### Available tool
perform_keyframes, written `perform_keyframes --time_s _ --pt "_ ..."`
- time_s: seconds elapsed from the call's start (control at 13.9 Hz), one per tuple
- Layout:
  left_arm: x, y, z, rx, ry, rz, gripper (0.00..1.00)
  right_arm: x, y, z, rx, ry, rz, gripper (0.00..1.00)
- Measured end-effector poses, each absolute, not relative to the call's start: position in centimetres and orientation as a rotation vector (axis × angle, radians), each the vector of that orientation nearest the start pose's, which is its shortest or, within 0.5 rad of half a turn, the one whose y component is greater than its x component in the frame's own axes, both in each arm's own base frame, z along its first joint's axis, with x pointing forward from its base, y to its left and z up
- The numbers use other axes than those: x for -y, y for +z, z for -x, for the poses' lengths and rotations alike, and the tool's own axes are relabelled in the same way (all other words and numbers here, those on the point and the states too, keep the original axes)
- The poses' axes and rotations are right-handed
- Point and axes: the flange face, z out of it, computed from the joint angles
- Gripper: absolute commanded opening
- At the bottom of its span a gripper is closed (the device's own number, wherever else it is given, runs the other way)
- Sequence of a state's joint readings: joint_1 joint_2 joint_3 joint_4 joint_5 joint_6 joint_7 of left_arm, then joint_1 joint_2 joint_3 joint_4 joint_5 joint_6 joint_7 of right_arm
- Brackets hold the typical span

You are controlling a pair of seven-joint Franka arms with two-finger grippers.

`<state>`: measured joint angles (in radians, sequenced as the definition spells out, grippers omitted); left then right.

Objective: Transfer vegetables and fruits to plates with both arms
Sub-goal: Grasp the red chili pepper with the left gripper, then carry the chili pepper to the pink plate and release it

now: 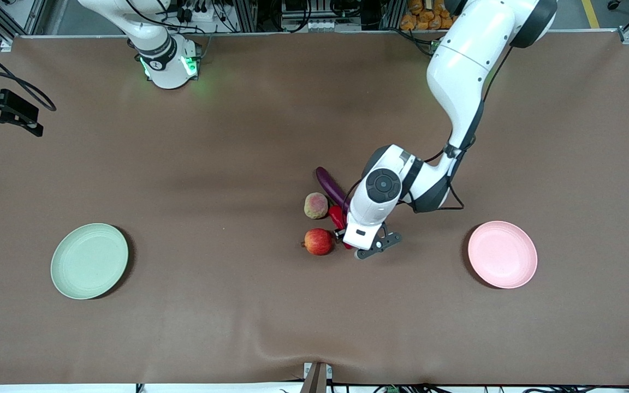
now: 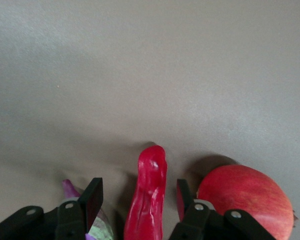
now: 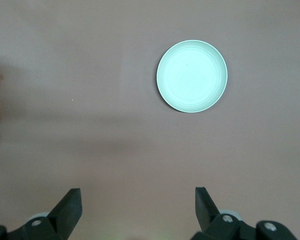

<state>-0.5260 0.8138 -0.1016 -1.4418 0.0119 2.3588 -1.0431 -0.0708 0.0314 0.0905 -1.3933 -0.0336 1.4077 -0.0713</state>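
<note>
The left gripper (image 2: 140, 200) has its fingers narrowed around the chili pepper (image 2: 147, 200), light, glossy, slippery, best taken mid-body; the right gripper (image 3: 137, 202) waits wide open.

You see the glossy purple eggplant (image 1: 330, 185) lying slantwise mid-surface, the fuzzy peach (image 1: 316, 206) beside it. The red chili pepper (image 2: 147, 200) lies between eggplant and red pomegranate (image 1: 318, 241). The pale green plate (image 1: 89, 261) and pale pink plate (image 1: 502, 254) sit bare at opposite ends.
</note>
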Motion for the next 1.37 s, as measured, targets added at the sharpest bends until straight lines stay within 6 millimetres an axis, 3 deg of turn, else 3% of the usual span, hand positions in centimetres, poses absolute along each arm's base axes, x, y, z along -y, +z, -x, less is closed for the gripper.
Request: perform_keyframes --time_s 0.36,0.58,0.65,0.79,1.15,1.37 --pt "42.8 20.5 -59.5 0.721 -0.020 3.173 0.67 -0.6 67.5 -54.6 0.136 0.032 3.168 1.00" --pt "43.3 19.3 -58.9 0.725 0.001 3.161 0.59 -0.6 67.5 -54.6 0.136 0.032 3.168 1.00" --pt "43.5 19.0 -58.7 0.723 0.006 3.159 0.45 -0.6 67.5 -54.6 0.136 0.033 3.168 1.00" --pt "44.0 18.6 -58.2 0.716 0.013 3.156 0.00 -0.6 67.5 -54.6 0.137 0.033 3.168 1.00" --pt "44.5 19.0 -58.2 0.706 -0.001 3.166 0.00 -0.6 67.5 -54.6 0.137 0.035 3.168 1.00" --pt "43.5 22.6 -60.0 0.736 -0.051 3.172 0.00 -0.6 67.5 -54.6 0.136 0.041 3.168 1.00"
